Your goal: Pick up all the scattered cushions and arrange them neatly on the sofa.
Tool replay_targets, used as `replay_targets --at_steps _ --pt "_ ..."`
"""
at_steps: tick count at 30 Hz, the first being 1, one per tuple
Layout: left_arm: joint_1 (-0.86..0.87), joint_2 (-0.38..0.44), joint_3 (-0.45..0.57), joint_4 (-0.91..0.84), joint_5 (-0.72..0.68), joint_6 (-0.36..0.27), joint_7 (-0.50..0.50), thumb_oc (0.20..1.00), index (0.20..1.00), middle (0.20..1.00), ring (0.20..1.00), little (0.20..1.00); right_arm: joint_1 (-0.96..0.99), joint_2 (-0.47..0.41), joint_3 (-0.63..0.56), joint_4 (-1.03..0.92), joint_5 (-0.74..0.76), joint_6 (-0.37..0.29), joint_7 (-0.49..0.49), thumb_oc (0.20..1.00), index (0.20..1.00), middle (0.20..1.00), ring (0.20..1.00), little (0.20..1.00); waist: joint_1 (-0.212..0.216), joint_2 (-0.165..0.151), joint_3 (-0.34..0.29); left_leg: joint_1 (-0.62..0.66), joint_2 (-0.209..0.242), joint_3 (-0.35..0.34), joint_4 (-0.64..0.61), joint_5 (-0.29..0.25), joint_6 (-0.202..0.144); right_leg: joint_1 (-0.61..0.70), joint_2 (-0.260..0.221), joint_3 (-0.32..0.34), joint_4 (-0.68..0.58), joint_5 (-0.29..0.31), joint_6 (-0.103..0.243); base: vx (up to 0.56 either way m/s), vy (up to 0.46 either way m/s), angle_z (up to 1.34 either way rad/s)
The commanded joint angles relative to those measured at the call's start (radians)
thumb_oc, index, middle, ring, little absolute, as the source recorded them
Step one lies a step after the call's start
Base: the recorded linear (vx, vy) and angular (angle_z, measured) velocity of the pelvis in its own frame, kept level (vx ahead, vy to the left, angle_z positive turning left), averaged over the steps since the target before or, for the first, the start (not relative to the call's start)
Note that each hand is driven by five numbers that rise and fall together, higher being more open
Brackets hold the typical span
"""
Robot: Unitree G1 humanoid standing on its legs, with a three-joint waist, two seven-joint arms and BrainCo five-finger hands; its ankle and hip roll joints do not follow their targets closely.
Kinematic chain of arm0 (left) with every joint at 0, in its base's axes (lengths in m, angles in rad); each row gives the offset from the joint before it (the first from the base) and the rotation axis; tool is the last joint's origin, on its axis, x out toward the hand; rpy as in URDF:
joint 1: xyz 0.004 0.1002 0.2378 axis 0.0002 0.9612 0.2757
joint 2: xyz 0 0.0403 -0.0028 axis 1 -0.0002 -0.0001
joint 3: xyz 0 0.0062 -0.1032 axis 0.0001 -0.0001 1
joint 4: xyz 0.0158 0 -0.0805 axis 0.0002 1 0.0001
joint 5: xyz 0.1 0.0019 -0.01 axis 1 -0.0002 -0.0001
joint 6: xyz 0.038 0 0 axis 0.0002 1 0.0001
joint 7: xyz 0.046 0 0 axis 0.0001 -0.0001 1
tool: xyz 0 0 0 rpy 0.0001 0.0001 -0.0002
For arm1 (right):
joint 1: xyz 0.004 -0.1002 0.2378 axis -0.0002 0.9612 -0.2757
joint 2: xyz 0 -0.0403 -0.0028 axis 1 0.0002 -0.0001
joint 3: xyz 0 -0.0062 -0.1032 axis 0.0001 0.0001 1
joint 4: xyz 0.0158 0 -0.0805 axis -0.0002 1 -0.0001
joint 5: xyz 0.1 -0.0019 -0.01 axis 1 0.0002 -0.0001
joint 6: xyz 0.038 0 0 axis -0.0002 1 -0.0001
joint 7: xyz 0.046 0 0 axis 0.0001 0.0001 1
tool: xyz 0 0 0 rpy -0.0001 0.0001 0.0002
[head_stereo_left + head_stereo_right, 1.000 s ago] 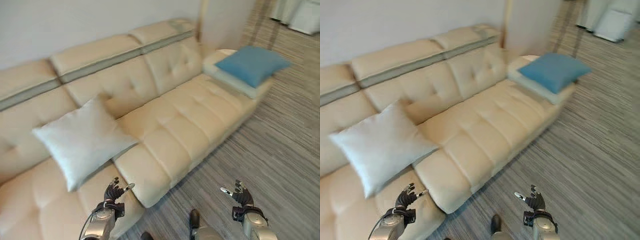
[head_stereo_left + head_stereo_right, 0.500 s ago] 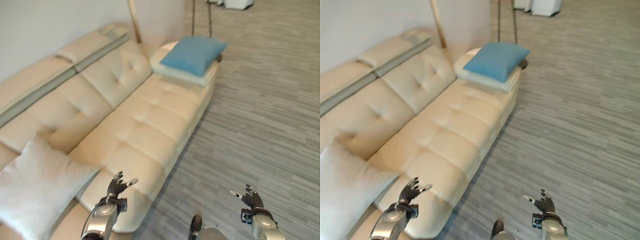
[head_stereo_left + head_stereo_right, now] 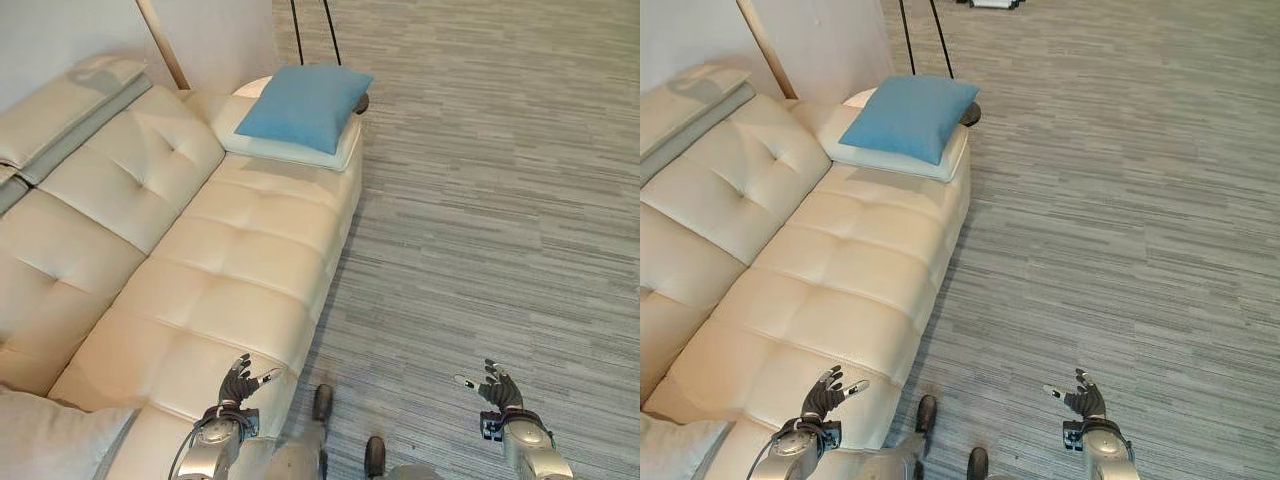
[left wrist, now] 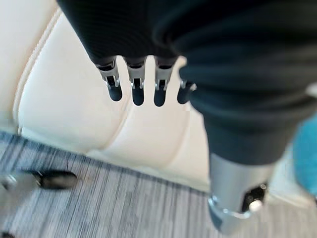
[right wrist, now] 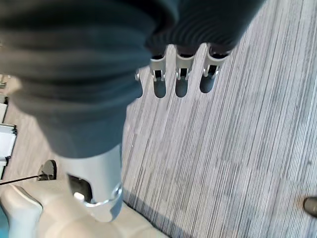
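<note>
Sofa (image 3: 230,270): cream leather-like upholstery, smooth, tufted, slight sheen. Blue cushion (image 3: 303,105): matt woven cloth. Floor (image 3: 500,220): grey striped, matt, wood-grain look.

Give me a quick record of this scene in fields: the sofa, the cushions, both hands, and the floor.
sofa: cream tufted leather sofa, along the robot's left
blue cushion: square blue fabric cushion, lying on the sofa's far armrest end
pale cushion: corner of a whitish cushion on the near seat
left hand: open, holding nothing, over the seat's front edge
right hand: open, holding nothing, above the floor
floor: grey striped floor
</note>
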Motion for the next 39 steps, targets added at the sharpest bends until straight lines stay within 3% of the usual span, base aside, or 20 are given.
replay_targets --at_steps 1,4,5,7,9,12,13,14,15,16,17,18,21,25,28,30,32,33,37,39 --pt "-0.007 0.037 0.031 -0.048 -0.021 -0.036 0.027 1.0 1.0 1.0 1.0 1.0 -0.008 -0.009 0.002 -0.044 -0.038 -0.023 0.01 1.0 1.0 1.0 1.0 1.0 0.001 -0.02 -0.037 0.03 -0.045 0.038 -0.001 0.049 0.049 0.1 0.006 0.01 -0.005 -0.141 0.086 0.37 0.115 -1.06" --pt "-0.003 0.039 0.035 -0.036 -0.02 -0.033 0.026 1.0 1.0 1.0 1.0 1.0 -0.003 0.0 0.004 -0.044 -0.041 -0.019 0.015 1.0 1.0 1.0 1.0 1.0 0.005 -0.036 -0.059 0.06 -0.05 0.045 -0.001 0.029 0.076 0.095 -0.024 0.024 0.047 -0.157 0.097 0.47 0.138 -0.39" --pt "-0.004 0.047 0.036 -0.031 -0.009 -0.03 0.024 1.0 1.0 1.0 1.0 1.0 -0.002 0.012 0.0 -0.04 -0.037 -0.019 0.02 1.0 1.0 1.0 1.0 1.0 0.005 -0.047 -0.067 0.098 -0.055 0.065 -0.001 0.001 0.1 0.063 -0.045 0.031 0.183 -0.145 0.128 0.44 0.122 -0.34" --pt "0.002 0.055 0.039 -0.04 -0.006 -0.028 0.024 1.0 1.0 1.0 1.0 1.0 0.0 0.023 0.004 -0.043 -0.041 -0.019 0.03 1.0 1.0 1.0 1.0 1.0 0.004 -0.053 -0.061 0.138 -0.059 0.09 -0.001 -0.042 0.132 -0.033 -0.068 0.038 0.395 -0.068 0.165 0.43 0.144 -0.54" --pt "-0.006 0.068 0.041 -0.06 -0.01 -0.029 0.03 1.0 1.0 1.0 1.0 1.0 -0.014 0.025 0.01 -0.052 -0.05 -0.02 0.03 1.0 1.0 1.0 1.0 1.0 -0.002 -0.056 -0.021 0.187 -0.066 0.116 -0.001 -0.068 0.161 -0.137 -0.115 0.019 0.631 0.076 0.21 0.27 0.141 -0.54" --pt "-0.015 0.073 0.039 -0.06 -0.013 -0.024 0.031 1.0 1.0 1.0 1.0 1.0 -0.022 0.027 0.016 -0.055 -0.058 -0.013 0.026 1.0 1.0 1.0 1.0 1.0 -0.008 -0.038 0.002 0.219 -0.049 0.135 -0.001 -0.089 0.168 -0.222 -0.139 -0.012 0.728 0.052 0.185 0.19 0.104 -0.34" --pt "-0.02 0.074 0.039 -0.057 -0.011 -0.025 0.031 1.0 1.0 1.0 1.0 1.0 -0.021 0.029 0.014 -0.057 -0.058 -0.013 0.027 1.0 1.0 1.0 1.0 1.0 -0.01 -0.03 0.007 0.231 -0.042 0.139 -0.001 -0.099 0.169 -0.252 -0.141 -0.026 0.721 0.025 0.172 0.28 0.055 -0.05" --pt "-0.031 0.076 0.04 -0.053 -0.009 -0.025 0.028 1.0 1.0 1.0 1.0 1.0 -0.019 0.029 0.01 -0.051 -0.058 -0.008 0.028 1.0 1.0 1.0 1.0 1.0 -0.007 -0.012 0.019 0.26 -0.022 0.157 -0.001 -0.116 0.16 -0.284 -0.147 -0.089 0.619 -0.035 0.151 0.38 0.052 0.0" --pt "-0.033 0.076 0.042 -0.05 -0.009 -0.025 0.027 1.0 1.0 1.0 1.0 1.0 -0.019 0.029 0.008 -0.052 -0.056 -0.008 0.028 1.0 1.0 1.0 1.0 1.0 -0.004 -0.003 0.023 0.274 -0.011 0.169 -0.001 -0.128 0.153 -0.286 -0.145 -0.122 0.537 -0.056 0.143 0.39 0.005 -0.1" --pt "-0.036 0.075 0.044 -0.05 -0.008 -0.026 0.025 1.0 1.0 1.0 1.0 1.0 -0.018 0.032 0.005 -0.051 -0.055 -0.008 0.025 1.0 1.0 1.0 1.0 1.0 -0.003 0.001 0.03 0.292 -0.004 0.184 -0.001 -0.138 0.144 -0.293 -0.132 -0.145 0.423 -0.053 0.147 0.21 -0.024 -0.24" --pt "-0.036 0.075 0.044 -0.05 -0.008 -0.026 0.025 1.0 1.0 1.0 1.0 1.0 -0.018 0.032 0.005 -0.051 -0.055 -0.008 0.025 1.0 1.0 1.0 1.0 1.0 -0.002 0.002 0.03 0.291 -0.002 0.184 -0.001 -0.138 0.143 -0.291 -0.129 -0.145 0.416 -0.049 0.146 0.32 -0.092 -0.56" --pt "-0.039 0.074 0.045 -0.04 0.004 -0.023 0.018 1.0 1.0 1.0 1.0 1.0 -0.015 0.035 -0.002 -0.049 -0.051 -0.006 0.023 1.0 1.0 1.0 1.0 1.0 -0.004 -0.001 0.032 0.319 0.001 0.196 -0.001 -0.158 0.129 -0.27 -0.106 -0.144 0.204 0.004 0.171 0.31 -0.113 -0.6" --pt "-0.038 0.076 0.049 -0.04 0.045 -0.024 0.005 1.0 1.0 1.0 1.0 1.0 0.006 0.041 -0.027 -0.061 -0.057 -0.005 0.021 1.0 1.0 1.0 1.0 1.0 -0.008 -0.008 0.02 0.343 0.001 0.208 -0.001 -0.177 0.11 -0.267 -0.098 -0.132 -0.005 0.098 0.198 0.34 -0.135 -0.2" --pt "-0.027 0.071 0.051 -0.041 0.068 -0.029 -0.004 1.0 1.0 1.0 1.0 1.0 0.028 0.046 -0.045 -0.063 -0.061 -0.007 0.023 1.0 1.0 1.0 1.0 1.0 -0.006 -0.007 0.001 0.394 0.004 0.219 -0.001 -0.208 0.097 -0.271 -0.115 -0.172 -0.005 0.113 0.213 0.41 -0.212 0.05" --pt "-0.013 0.054 0.055 -0.031 0.062 -0.027 -0.005 1.0 1.0 1.0 1.0 1.0 0.029 0.04 -0.045 -0.043 -0.053 -0.007 0.025 1.0 1.0 1.0 1.0 1.0 -0.003 0.003 -0.022 0.434 0.035 0.227 0.033 -0.206 0.079 -0.227 -0.098 -0.188 -0.005 0.107 0.19 0.42 -0.291 -0.01" --pt "0.009 0.04 0.057 -0.042 0.026 -0.028 -0.004 1.0 1.0 1.0 1.0 1.0 0.035 0.027 -0.039 -0.044 -0.035 -0.012 0.033 1.0 1.0 1.0 1.0 1.0 0.002 0.009 -0.028 0.381 0.074 0.224 0.256 -0.103 0.031 -0.162 -0.065 -0.181 -0.005 0.066 0.149 0.48 -0.461 0.03" --pt "0.007 0.038 0.051 -0.045 0.005 -0.031 -0.005 1.0 1.0 1.0 1.0 1.0 0.032 0.011 -0.034 -0.044 -0.023 -0.015 0.037 1.0 1.0 1.0 1.0 1.0 0.011 0.0 -0.012 0.297 0.085 0.216 0.425 -0.049 0.024 -0.119 -0.059 -0.177 -0.005 0.03 0.123 0.34 -0.441 -0.48" --pt "-0.008 0.036 0.039 -0.046 -0.022 -0.03 0.008 1.0 1.0 1.0 1.0 1.0 0.021 -0.016 -0.029 -0.04 -0.028 -0.011 0.035 1.0 1.0 1.0 1.0 1.0 0.024 -0.014 0.016 0.209 0.1 0.197 0.636 0.005 0.024 -0.065 -0.044 -0.169 -0.005 -0.012 0.085 0.36 -0.464 -0.64" --pt "-0.018 0.027 0.024 -0.038 -0.031 -0.029 0.007 1.0 1.0 1.0 1.0 1.0 0.014 -0.029 -0.035 -0.024 -0.018 -0.002 0.029 1.0 1.0 1.0 1.0 1.0 0.039 -0.026 0.024 0.086 0.027 0.184 0.553 -0.109 0.06 -0.034 -0.055 -0.147 -0.005 -0.033 0.089 0.24 -0.197 -0.17" --pt "-0.015 0.026 0.022 -0.04 -0.027 -0.025 0.01 1.0 1.0 1.0 1.0 1.0 0.016 -0.029 -0.035 -0.023 -0.014 -0.001 0.026 1.0 1.0 1.0 1.0 1.0 0.044 -0.029 0.02 0.034 -0.009 0.179 0.477 -0.128 0.071 -0.023 -0.059 -0.151 -0.005 -0.043 0.097 0.24 -0.081 -0.11"
